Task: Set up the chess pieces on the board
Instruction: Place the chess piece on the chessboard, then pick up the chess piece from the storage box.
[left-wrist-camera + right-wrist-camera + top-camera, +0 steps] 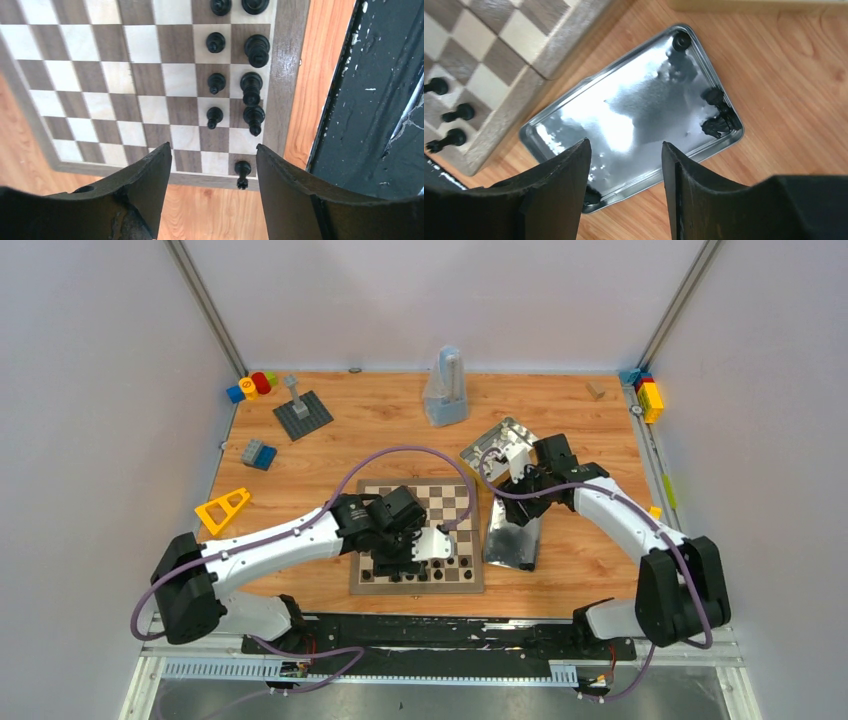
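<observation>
Shows the left hand [214, 150] released and empty above the board [125, 75], midway along the table's near edge, with black chess pieces [252, 50] standing in two rows on the side nearest that edge. Finds the right hand [626, 145] likewise released over the shiny tin [634, 100], just beside the board toward the right edge, with loose pieces [716, 122] lying in its corners. Likely calls for taking one at a time: straddling a single piece clear of the tin wall, closing gently, lifting straight.
</observation>
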Action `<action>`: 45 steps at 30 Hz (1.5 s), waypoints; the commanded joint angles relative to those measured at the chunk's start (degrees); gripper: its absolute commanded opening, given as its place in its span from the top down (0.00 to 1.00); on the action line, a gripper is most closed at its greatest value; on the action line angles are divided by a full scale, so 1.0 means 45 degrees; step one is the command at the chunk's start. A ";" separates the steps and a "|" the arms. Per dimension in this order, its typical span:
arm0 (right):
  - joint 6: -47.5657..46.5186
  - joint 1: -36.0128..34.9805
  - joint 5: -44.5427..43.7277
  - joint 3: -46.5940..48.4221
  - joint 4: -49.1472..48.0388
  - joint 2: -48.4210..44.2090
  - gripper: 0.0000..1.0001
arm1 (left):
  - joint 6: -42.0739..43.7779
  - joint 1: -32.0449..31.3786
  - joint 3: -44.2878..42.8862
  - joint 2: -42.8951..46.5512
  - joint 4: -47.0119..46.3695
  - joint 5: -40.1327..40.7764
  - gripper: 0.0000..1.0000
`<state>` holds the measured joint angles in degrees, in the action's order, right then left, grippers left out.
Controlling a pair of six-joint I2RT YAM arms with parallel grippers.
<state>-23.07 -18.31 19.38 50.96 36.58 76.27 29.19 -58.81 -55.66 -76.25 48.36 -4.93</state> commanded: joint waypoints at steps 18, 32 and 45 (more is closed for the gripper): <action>-0.0695 0.0709 -0.3815 0.1980 -0.0107 0.3926 0.61 | -0.0032 0.0575 -0.1147 0.1986 -0.0067 0.0641 0.21; -0.0909 0.0766 -0.3694 0.2134 -0.0023 0.4723 0.75 | 0.0033 0.0711 -0.0920 0.1944 -0.0300 0.0742 0.21; -0.0477 0.0767 -0.1655 0.2491 0.0965 0.3205 0.94 | 0.0095 0.1303 -0.0984 0.1903 -0.0678 0.0485 0.20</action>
<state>-26.46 -15.18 6.13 59.35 38.61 96.03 29.12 -53.80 -58.72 -68.20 47.24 -1.93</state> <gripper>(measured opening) 0.092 0.797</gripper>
